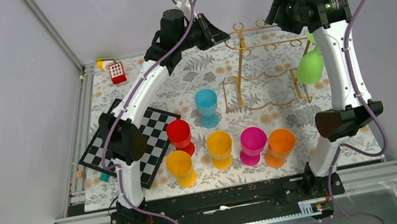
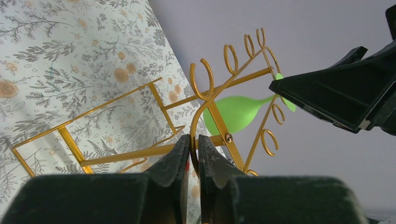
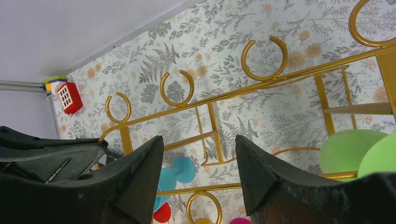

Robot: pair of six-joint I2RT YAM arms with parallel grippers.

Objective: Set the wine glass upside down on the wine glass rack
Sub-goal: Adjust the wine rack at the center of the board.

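The wine glass (image 1: 310, 66) hangs inverted at the 3 o'clock end of the wine glass rack (image 1: 242, 58). The left gripper (image 2: 194, 140) has its jaws pinched on the rack. The right gripper (image 3: 200, 140) has its jaws open and empty. The next move is likely a withdrawal that avoids nudging either.

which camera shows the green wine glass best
The left wrist view: the green wine glass shows bowl, stem and foot at the wine glass rack. The top view shows mostly its bowl, and the right wrist view only cropped parts.

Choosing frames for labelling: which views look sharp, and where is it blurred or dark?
Top external: even light, sharp, no glare. Left wrist: left fingers soft up close, wine glass rack crisp. Right wrist: right fingers dark, rack sharp behind.
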